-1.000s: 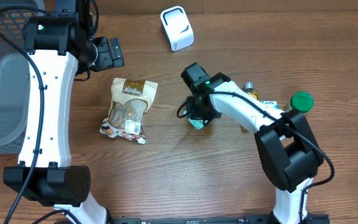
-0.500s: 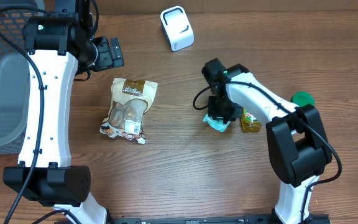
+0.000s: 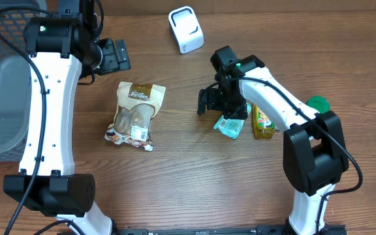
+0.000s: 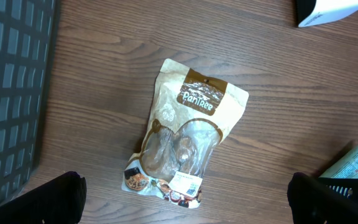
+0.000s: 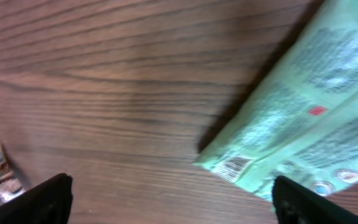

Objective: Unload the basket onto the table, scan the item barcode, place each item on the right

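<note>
Your right gripper (image 3: 223, 104), jaws apart, hangs mid-frame by the green packet (image 3: 230, 126), which looks light, soft and crinkly, so pinch its edge beside the barcode (image 5: 232, 167).

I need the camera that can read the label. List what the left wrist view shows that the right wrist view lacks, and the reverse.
Left wrist only: the mesh basket at the left edge, a corner of the white scanner at top right, the whole brown snack pouch. Right wrist only: the barcode on the green packet, facing up. Both: the wooden table, the green packet (only a corner in the left wrist view) and the pouch (a sliver in the right wrist view).
</note>
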You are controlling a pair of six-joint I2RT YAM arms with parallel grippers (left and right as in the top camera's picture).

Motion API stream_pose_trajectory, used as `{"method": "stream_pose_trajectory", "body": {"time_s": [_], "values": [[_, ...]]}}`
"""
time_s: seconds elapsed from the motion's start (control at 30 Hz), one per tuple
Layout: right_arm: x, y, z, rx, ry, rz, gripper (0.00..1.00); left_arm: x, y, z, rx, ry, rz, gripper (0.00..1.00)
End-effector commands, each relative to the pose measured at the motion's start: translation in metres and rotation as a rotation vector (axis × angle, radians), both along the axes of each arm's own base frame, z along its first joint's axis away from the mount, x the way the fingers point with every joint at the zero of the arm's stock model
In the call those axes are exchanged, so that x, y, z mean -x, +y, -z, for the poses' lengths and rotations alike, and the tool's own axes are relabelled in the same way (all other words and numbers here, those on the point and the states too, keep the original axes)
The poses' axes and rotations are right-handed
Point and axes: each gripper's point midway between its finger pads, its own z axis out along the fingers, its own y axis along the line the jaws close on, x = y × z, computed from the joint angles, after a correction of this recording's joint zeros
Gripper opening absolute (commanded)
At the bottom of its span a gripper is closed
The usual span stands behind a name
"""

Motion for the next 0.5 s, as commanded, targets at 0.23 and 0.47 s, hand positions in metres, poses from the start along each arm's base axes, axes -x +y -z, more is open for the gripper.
{"method": "stream_pose_trajectory", "body": {"time_s": [0.23,0.47], "values": [[0.0009,0.0119,-0.0043,-0.053,0.010,-0.013,1.00,-0.0025,-0.0036,-0.0044,0.002,-0.017,0.019,1.00],[0.0010,0.0121,-0.0043,-0.053,0.010,-0.013,1.00,-0.0025,-0.0036,-0.0044,0.002,-0.017,0.019,0.99]]}}
